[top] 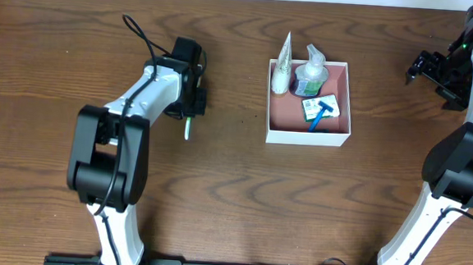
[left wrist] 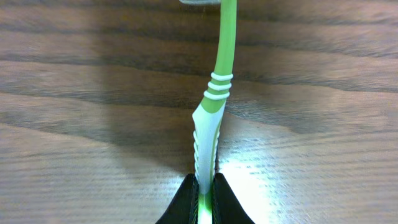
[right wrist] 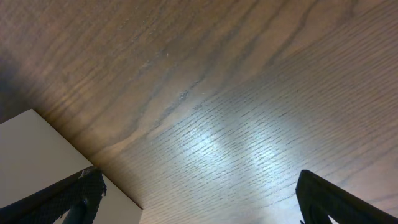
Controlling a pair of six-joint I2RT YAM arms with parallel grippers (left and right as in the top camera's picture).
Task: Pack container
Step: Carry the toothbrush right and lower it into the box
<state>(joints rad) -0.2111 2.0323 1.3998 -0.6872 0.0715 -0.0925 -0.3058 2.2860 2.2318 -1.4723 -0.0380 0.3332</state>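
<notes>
Overhead: 1 container [top: 307, 138] w/ maybe 4 items [top: 310, 78]; 1 toothbrush [top: 187, 130].

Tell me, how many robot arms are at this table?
2. The left arm reaches out left of the container, the left tool shut on a green toothbrush. The right arm stands at the far right, the right tool open.

My left claw [left wrist: 204, 204] is pinched tight on the white grip end of a green toothbrush [left wrist: 219, 87]. Its handle runs straight away from me over the wooden table [left wrist: 81, 137]. There are white ribs partway up, and the head is mostly cut off at the top edge.
</notes>
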